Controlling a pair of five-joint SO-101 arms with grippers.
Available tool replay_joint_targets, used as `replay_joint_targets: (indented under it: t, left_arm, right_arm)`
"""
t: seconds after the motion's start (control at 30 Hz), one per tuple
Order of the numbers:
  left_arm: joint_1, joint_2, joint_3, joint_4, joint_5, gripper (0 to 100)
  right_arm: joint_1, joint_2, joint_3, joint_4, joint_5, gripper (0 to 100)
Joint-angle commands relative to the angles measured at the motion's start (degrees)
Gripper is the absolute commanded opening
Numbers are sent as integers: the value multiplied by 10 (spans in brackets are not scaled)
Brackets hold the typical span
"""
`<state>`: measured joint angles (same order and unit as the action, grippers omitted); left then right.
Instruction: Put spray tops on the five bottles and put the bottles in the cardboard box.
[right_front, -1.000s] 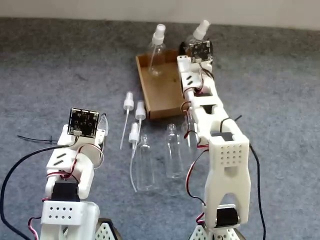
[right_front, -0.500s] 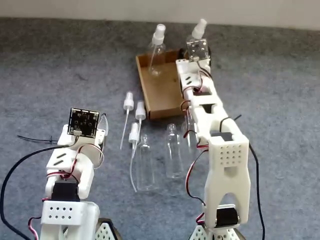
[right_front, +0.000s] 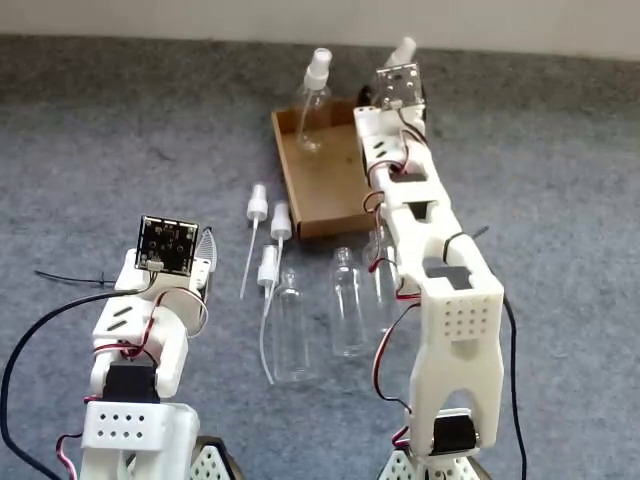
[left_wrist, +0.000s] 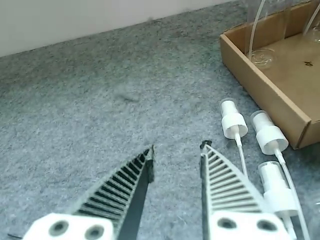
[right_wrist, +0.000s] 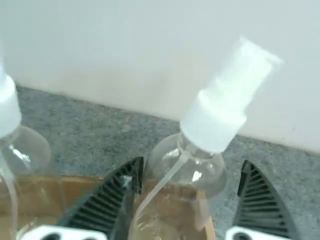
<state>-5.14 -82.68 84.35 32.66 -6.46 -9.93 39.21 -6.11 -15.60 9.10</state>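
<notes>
Right wrist view: right gripper (right_wrist: 191, 164) jaws wide either side of tilted clear plastic bottle with white spray top (right_wrist: 220, 110), far right corner of brown cardboard box (right_front: 330, 185). Second capped bottle (right_front: 312, 100) stands left. Left gripper (left_wrist: 176, 148) jaws parted, empty; loose white spray tops (left_wrist: 233, 122) just right on grey worktop (left_wrist: 75, 100).

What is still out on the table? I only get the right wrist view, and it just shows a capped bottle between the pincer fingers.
Observer: Three clear bottles with no tops are on the grey mat, close beside the right arm.
Operator: Are there tops for them?
Observer: Yes. Three loose spray tops lie between those bottles and the left arm.
Operator: Where is the other pincer?
Observer: The left pincer is open over bare mat near the tops, with nothing in it.
</notes>
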Motion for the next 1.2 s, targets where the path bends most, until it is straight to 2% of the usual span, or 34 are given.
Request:
replay_joint_targets:
  t: [0.0, 0.2, 0.43, 0.67, 1.17]
  left_arm:
    - [-8, -3, -2, -12, -1, 144]
    - [-8, -3, -2, -12, -1, 144]
    - [-10, -4, -2, -12, -1, 144]
    - [-11, -4, -2, -12, -1, 142]
    - [-11, -4, -2, -12, -1, 141]
  right_arm:
    - [3, -56, -36, 3, 5, 249]
    - [3, -89, -36, 43, 1, 249]
    - [2, -167, -36, 106, -63, 249]
    - [0, -253, -36, 189, -62, 249]
    - [3, -511, 2, 560, -62, 249]
